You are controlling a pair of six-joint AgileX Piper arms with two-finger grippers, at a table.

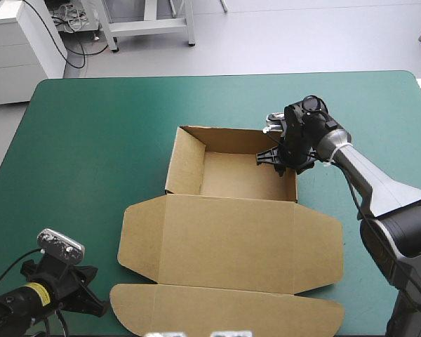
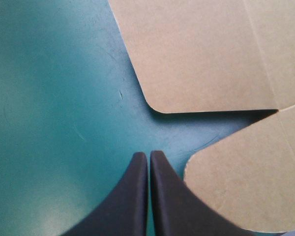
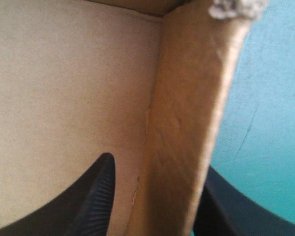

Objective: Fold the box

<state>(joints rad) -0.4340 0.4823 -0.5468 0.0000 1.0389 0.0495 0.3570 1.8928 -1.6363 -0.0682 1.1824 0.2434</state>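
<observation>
**A:** From the left, what's each arm doing?

**B:** The left gripper [image 2: 148, 156] is low over the teal-green cover [image 1: 84, 140] at the near-left corner. Its black fingers are pressed together into one point, holding nothing. It sits just beside the rounded corners of the lid [image 1: 231, 242] and does not touch them.

**A:** And the box?

**B:** The box [image 1: 228, 210] is mid-table, an open tray [image 1: 238, 172] with its walls up. The lid lies flat toward the near edge.

**A:** The right side?

**B:** The right gripper [image 1: 279, 163] is at the tray's far-right corner, astride the right wall [image 3: 187, 123]. One finger is inside and one outside, and they stand apart. A sliver shows between the inner finger and the board, so I'd say they aren't clamped on it.

**A:** Which step is this, then?

**B:** I think the right wall is about to be gripped to move the box. Next, the gripper needs to close on the wall and pull the tray to the right.

**A:** What about the surface and the space to work?

**B:** The cover is smooth and bare around the board, with a wide open stretch to the left.
</observation>
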